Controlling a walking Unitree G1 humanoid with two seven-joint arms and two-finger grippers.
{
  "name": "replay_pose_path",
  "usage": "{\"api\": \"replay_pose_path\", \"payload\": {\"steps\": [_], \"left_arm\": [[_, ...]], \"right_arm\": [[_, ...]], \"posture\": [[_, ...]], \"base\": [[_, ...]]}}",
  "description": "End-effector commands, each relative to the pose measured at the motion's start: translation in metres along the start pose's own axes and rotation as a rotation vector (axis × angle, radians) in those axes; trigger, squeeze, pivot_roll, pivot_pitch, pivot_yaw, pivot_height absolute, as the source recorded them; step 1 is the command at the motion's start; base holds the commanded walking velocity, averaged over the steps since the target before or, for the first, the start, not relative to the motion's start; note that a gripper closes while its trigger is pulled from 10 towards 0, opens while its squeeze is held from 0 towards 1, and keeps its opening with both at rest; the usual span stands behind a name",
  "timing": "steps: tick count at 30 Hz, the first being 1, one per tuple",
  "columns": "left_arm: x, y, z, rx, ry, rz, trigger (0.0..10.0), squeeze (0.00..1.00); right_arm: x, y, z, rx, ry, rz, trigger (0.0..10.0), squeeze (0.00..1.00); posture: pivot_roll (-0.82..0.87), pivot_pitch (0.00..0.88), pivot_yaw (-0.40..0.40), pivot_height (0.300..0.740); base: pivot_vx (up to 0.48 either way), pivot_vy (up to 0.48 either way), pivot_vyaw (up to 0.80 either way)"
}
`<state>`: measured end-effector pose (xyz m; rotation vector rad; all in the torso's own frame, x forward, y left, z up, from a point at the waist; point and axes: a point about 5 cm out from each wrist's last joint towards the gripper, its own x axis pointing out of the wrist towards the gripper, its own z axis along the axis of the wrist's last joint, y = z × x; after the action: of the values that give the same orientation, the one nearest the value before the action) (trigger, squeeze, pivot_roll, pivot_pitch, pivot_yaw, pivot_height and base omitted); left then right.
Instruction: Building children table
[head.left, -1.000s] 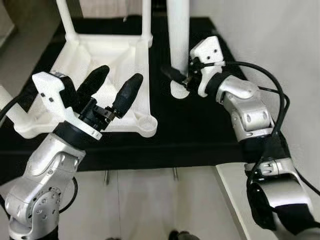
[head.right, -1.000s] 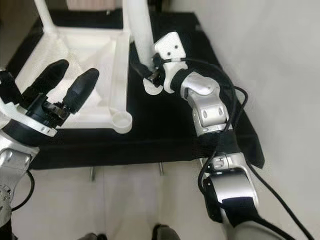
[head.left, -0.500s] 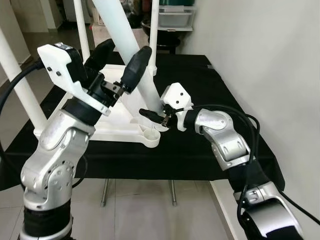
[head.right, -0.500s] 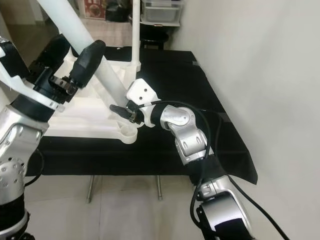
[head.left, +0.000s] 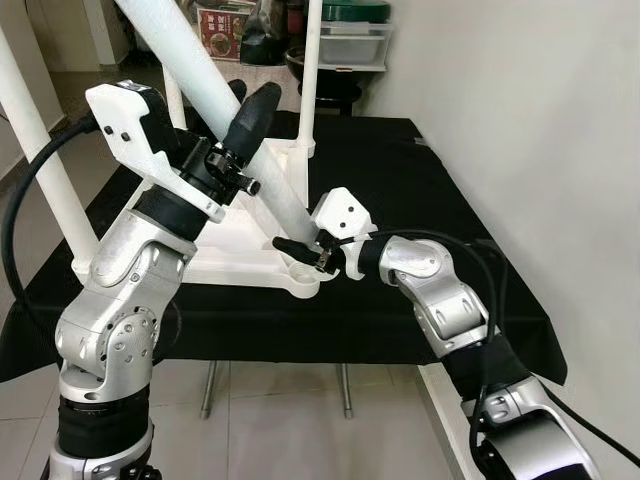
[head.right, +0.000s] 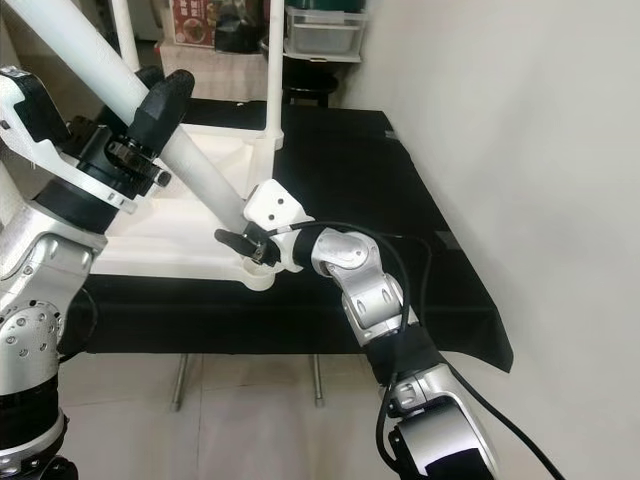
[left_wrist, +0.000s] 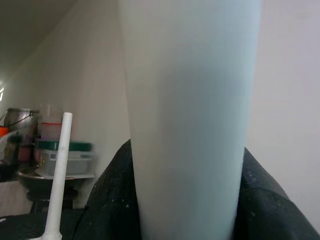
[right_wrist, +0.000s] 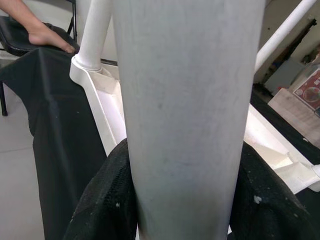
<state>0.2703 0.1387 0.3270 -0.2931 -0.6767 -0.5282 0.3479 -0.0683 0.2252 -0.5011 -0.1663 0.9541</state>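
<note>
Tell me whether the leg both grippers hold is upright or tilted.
Tilted: the leg leans above the corner socket, left gripper high, right gripper low.

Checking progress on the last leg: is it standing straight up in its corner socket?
No. The leg leans steeply, held by the left gripper and the right gripper near the socket.
</note>
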Motion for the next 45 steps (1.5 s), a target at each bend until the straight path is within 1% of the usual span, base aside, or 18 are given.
{"api": "replay_pose_path", "payload": {"steps": [1,3,4,9,10,11,16,17,19,20,21,33,40,41,42,43,44,45], "left_arm": [[-0.002,0.001,-0.004,0.002,0.036,-0.008,0.0,0.00],[-0.003,-0.001,-0.006,-0.005,0.051,-0.036,0.0,0.00],[-0.003,-0.004,-0.007,-0.015,0.069,-0.074,0.0,0.00],[-0.007,-0.023,-0.008,-0.050,0.137,-0.299,0.0,0.00],[-0.007,-0.023,-0.008,-0.050,0.137,-0.299,0.0,0.00],[-0.011,-0.034,-0.005,-0.087,0.174,-0.476,0.0,0.00],[-0.012,-0.037,-0.005,-0.095,0.187,-0.529,0.0,0.00],[-0.008,-0.040,-0.002,-0.063,0.209,-0.628,0.0,0.00],[-0.006,-0.041,0.000,-0.050,0.211,-0.652,0.0,0.00],[-0.003,-0.042,0.004,-0.044,0.200,-0.673,0.0,0.00],[0.001,-0.043,0.008,-0.038,0.187,-0.689,0.0,0.00],[0.009,-0.047,0.017,-0.040,0.135,-0.725,0.0,0.00],[0.010,-0.046,0.017,-0.047,0.130,-0.721,0.0,0.00],[0.010,-0.045,0.017,-0.048,0.130,-0.719,0.0,0.00],[0.010,-0.045,0.017,-0.050,0.127,-0.715,0.0,0.00],[0.010,-0.045,0.017,-0.050,0.127,-0.715,0.0,0.00],[0.010,-0.045,0.018,-0.052,0.124,-0.709,0.0,0.00],[0.011,-0.044,0.018,-0.054,0.117,-0.700,0.0,0.00]], "right_arm": [[0.001,-0.002,0.002,-0.013,-0.005,-0.017,10.0,0.00],[0.003,0.000,0.002,0.010,-0.010,-0.002,10.0,0.00],[0.005,0.004,0.002,0.035,-0.018,0.033,10.0,1.00],[0.010,0.015,0.010,0.089,-0.049,0.161,10.0,1.00],[0.010,0.015,0.010,0.089,-0.049,0.161,10.0,1.00],[0.016,0.021,0.015,0.092,-0.045,0.247,10.0,0.23],[0.019,0.024,0.016,0.093,-0.037,0.275,10.0,0.23],[0.024,0.042,0.011,0.155,0.024,0.406,10.0,0.00],[0.024,0.049,0.009,0.177,0.044,0.450,10.0,0.00],[0.026,0.053,0.008,0.202,0.046,0.466,8.5,0.00],[0.028,0.054,0.009,0.229,0.038,0.460,0.0,0.00],[0.035,0.047,0.017,0.397,-0.026,0.363,0.0,0.00],[0.036,0.043,0.024,0.425,-0.100,0.334,0.0,0.00],[0.036,0.043,0.030,0.426,-0.155,0.334,3.5,0.00],[0.035,0.044,0.037,0.438,-0.210,0.365,10.0,0.74],[0.035,0.044,0.037,0.438,-0.210,0.365,10.0,0.74],[0.033,0.049,0.042,0.415,-0.257,0.399,10.0,1.00],[0.032,0.053,0.047,0.403,-0.291,0.424,10.0,1.00]], "posture": [[-0.05,0.000,-0.064,0.740],[-0.05,0.000,-0.064,0.740],[-0.05,0.000,-0.062,0.740],[-0.04,0.000,-0.058,0.740],[-0.04,0.000,-0.058,0.740],[-0.04,0.000,-0.059,0.740],[-0.04,0.000,-0.062,0.740],[-0.03,0.000,-0.065,0.740],[-0.03,0.000,-0.065,0.740],[-0.03,0.000,-0.066,0.740],[-0.03,0.000,-0.066,0.740],[-0.04,0.000,-0.061,0.740],[-0.04,0.000,-0.059,0.740],[-0.04,0.000,-0.055,0.740],[-0.04,0.000,-0.054,0.740],[-0.04,0.000,-0.054,0.740],[-0.04,0.000,-0.053,0.740],[-0.03,0.000,-0.051,0.740]], "base": [[0.000,0.000,0.00],[0.000,0.000,0.00],[0.000,0.000,0.00],[0.000,0.000,0.00],[0.000,0.000,0.00],[0.000,0.000,0.00],[0.000,0.000,0.00],[0.000,0.000,0.00],[0.000,0.000,0.00],[0.000,0.000,0.00],[0.000,0.000,0.00],[0.000,0.000,0.00],[0.000,0.000,0.00],[0.000,0.000,0.00],[0.000,0.000,0.00],[0.000,0.000,0.00],[0.000,0.000,0.00],[0.000,0.000,0.00]]}}
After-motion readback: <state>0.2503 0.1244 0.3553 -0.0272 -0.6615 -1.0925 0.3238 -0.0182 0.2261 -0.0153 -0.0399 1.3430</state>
